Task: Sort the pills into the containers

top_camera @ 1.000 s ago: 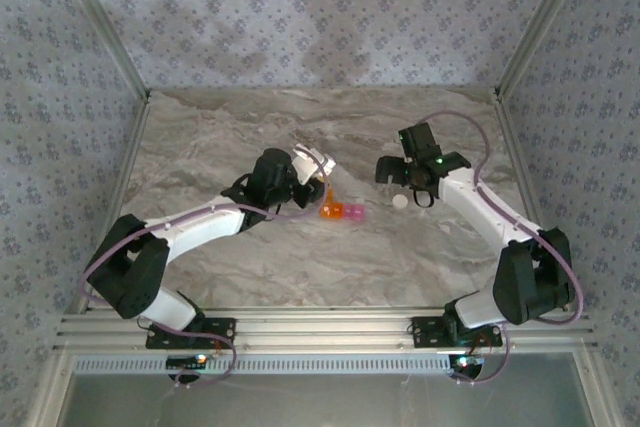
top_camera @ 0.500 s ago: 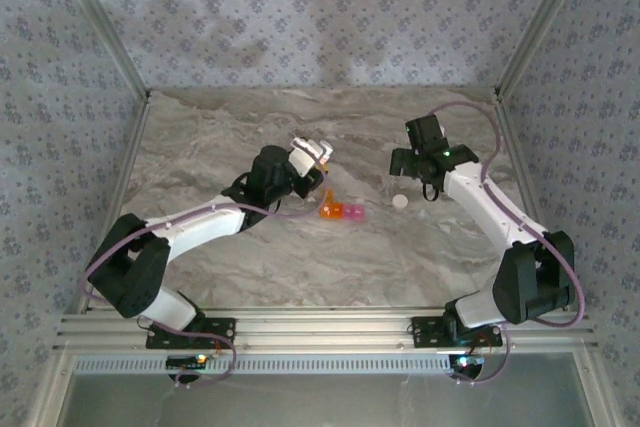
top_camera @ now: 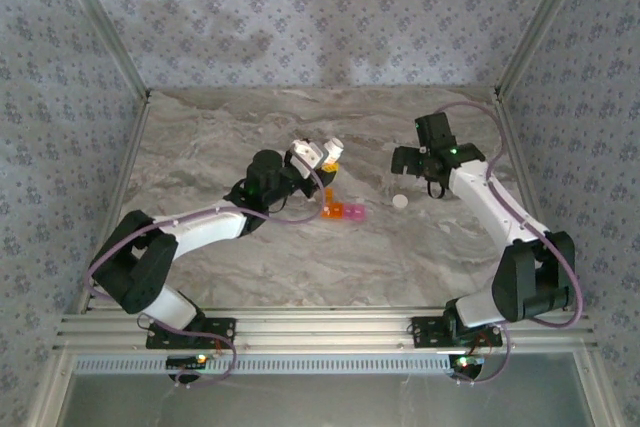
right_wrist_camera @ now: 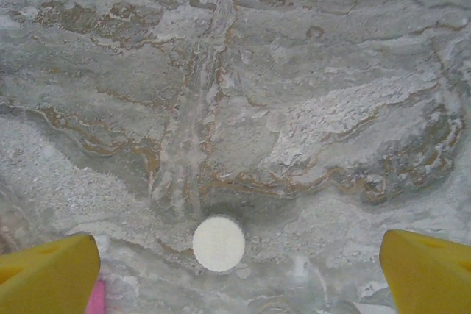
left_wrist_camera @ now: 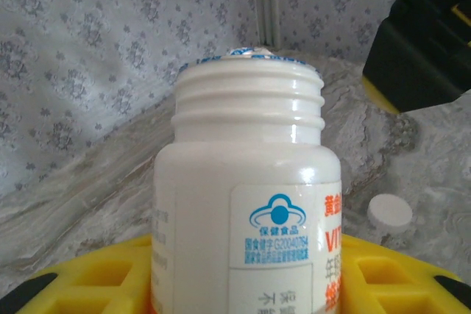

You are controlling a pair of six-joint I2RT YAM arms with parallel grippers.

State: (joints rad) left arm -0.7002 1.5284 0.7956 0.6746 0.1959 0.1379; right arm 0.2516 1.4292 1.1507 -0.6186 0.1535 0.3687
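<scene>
The containers (top_camera: 341,211), a short orange-to-pink strip of tiny boxes, lie mid-table; a pink corner (right_wrist_camera: 97,295) shows in the right wrist view. My left gripper (top_camera: 318,157) (left_wrist_camera: 243,281) is shut on a white bottle (top_camera: 326,151) (left_wrist_camera: 246,182), held tilted above and behind the strip, its threaded neck bare. A white round disc (top_camera: 400,201) (right_wrist_camera: 218,243) (left_wrist_camera: 389,213), about as wide as the bottle's mouth, lies flat on the table. My right gripper (top_camera: 409,163) (right_wrist_camera: 237,273) hangs open just behind it, holding nothing. The pills are hidden.
The marble tabletop (top_camera: 250,137) is walled by patterned panels with metal posts at the back corners (top_camera: 145,92). The right arm's black wrist (left_wrist_camera: 430,34) shows close beyond the bottle in the left wrist view. An aluminium rail (top_camera: 320,327) runs along the near edge.
My left gripper has swung the bottle up and to the right. My right gripper has drawn back and to the right, away from the disc, which stays on the table.
</scene>
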